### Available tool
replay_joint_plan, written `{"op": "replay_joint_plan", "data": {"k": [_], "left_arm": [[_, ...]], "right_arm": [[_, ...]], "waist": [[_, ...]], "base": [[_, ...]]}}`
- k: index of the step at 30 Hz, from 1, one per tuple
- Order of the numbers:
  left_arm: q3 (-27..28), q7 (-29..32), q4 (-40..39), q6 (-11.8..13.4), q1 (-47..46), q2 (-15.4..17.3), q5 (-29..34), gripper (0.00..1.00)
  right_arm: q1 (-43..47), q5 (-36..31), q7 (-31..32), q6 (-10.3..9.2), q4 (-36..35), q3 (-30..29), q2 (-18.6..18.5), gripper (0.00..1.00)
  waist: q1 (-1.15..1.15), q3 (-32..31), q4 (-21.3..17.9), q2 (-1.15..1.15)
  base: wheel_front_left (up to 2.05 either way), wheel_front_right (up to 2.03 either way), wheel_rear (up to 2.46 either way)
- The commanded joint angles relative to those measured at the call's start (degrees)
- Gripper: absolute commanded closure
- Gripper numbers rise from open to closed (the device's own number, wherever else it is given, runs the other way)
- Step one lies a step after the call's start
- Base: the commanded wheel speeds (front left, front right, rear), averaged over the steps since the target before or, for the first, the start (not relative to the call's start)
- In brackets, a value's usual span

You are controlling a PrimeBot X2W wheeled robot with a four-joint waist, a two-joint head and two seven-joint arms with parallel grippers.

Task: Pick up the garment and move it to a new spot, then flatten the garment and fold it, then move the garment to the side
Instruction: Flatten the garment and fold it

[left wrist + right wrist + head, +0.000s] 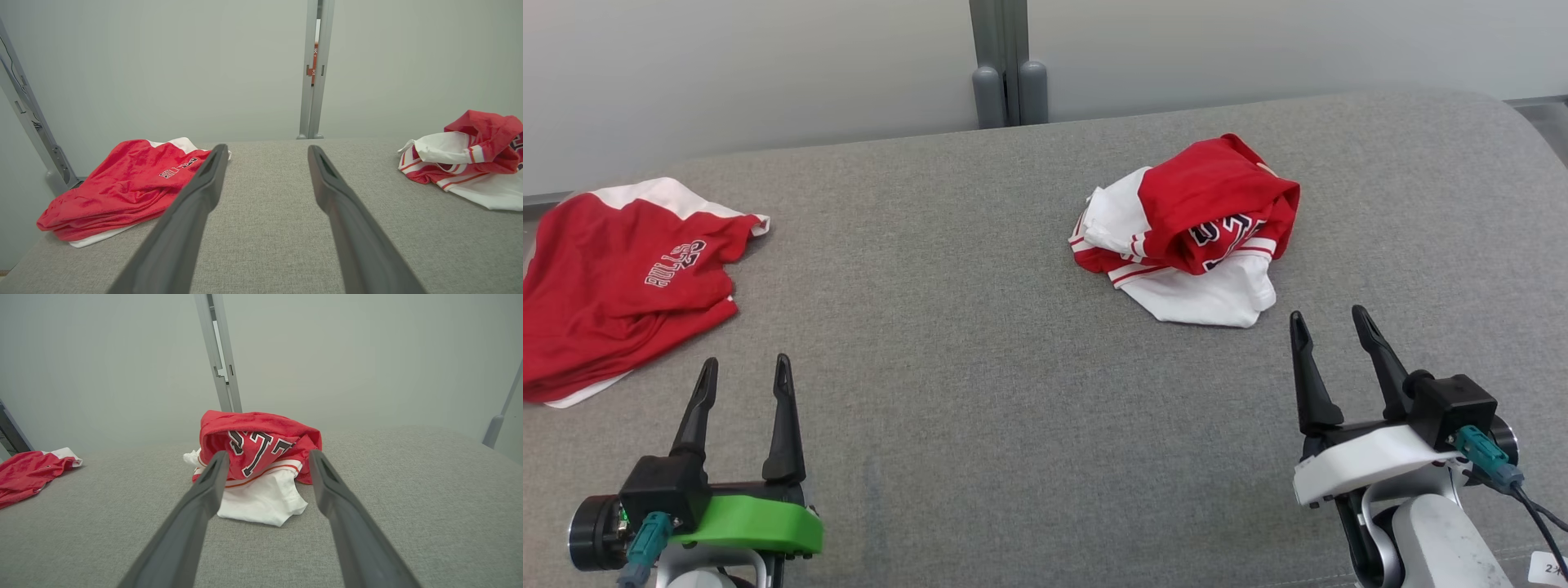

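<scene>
Beyond the gaping right pincer lies the crumpled garment; near the gaping left pincer, a red shirt.

Green-collared left tool, white-collared right tool

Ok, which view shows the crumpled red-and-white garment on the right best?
The head view: the crumpled garment lies whole and unobstructed. The right wrist view shows it close and centred, but the fingers cover parts of its sides. The left wrist view has it cropped at the frame's right edge.
</scene>
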Motion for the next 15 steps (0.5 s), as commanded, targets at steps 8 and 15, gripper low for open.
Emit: {"op": "replay_joint_plan", "data": {"k": [8, 15], "left_arm": [[0.5, 0.0, 0.0, -0.5, 1.0, -0.4, 0.5, 0.00], [0.6, 0.0, 0.3, -0.7, 0.5, -0.6, 0.8, 0.00]], "right_arm": [[0.5, -0.4, -0.2, -0.02, 0.1, -0.2, -0.1, 0.00], [0.4, -0.5, -0.2, -0.02, 0.2, -0.5, -0.1, 0.00]], "waist": [[0.00, 0.0, 0.1, 0.00], [0.00, 0.1, 0.3, 0.00]], "base": [[0.00, 0.00, 0.00], [0.00, 0.00, 0.00]]}}
